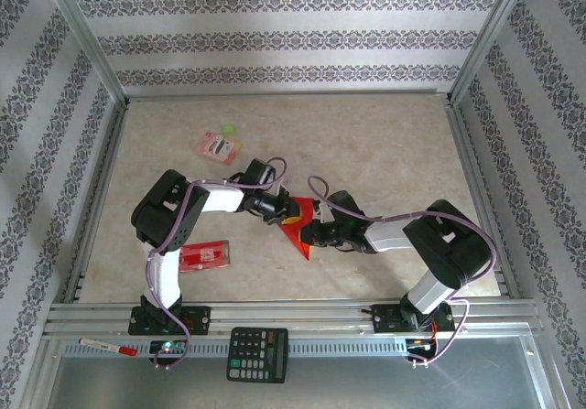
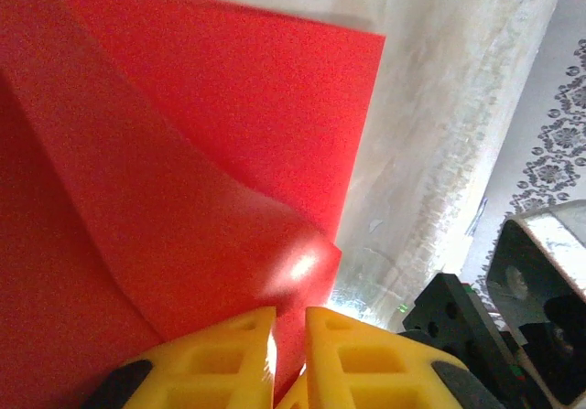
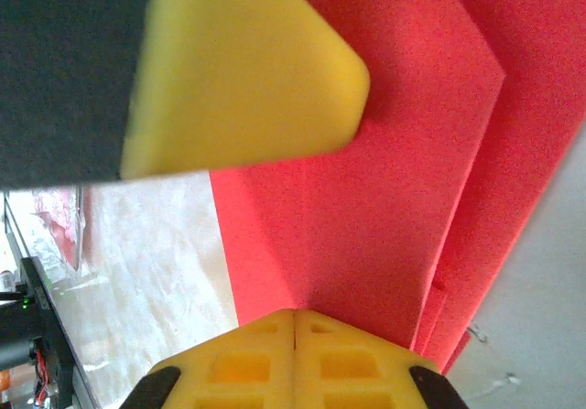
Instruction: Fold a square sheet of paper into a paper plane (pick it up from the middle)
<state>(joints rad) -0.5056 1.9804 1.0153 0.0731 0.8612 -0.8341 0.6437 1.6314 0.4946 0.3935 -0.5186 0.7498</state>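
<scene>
Top external view: you see the paper (image 1: 299, 232), a thin, matte, bright red sheet without print, partly folded into a pointed wedge. It lies mid-table between the two arms. The left claw (image 1: 277, 209) meets its upper left edge and the right claw (image 1: 313, 235) its right side. The table (image 1: 385, 153) is pale beige with a marbled sheen. A smaller red packet (image 1: 203, 256) with white print lies well apart to the left, and a dark calculator (image 1: 257, 354) sits at the near edge.

Left wrist view: note the raised flap curving down from a sharp diagonal crease into the thin slit between the yellow, ribbed fingers (image 2: 357, 359). The left claw is almost fully closed and is letting go of this flap.

Right wrist view: stacked layers with straight, stepped edges run into yellow fingers pressed flat together, so the right claw is closed on the paper. Here you also see a blunt yellow finger (image 3: 247, 70) of the left claw over the sheet.
</scene>
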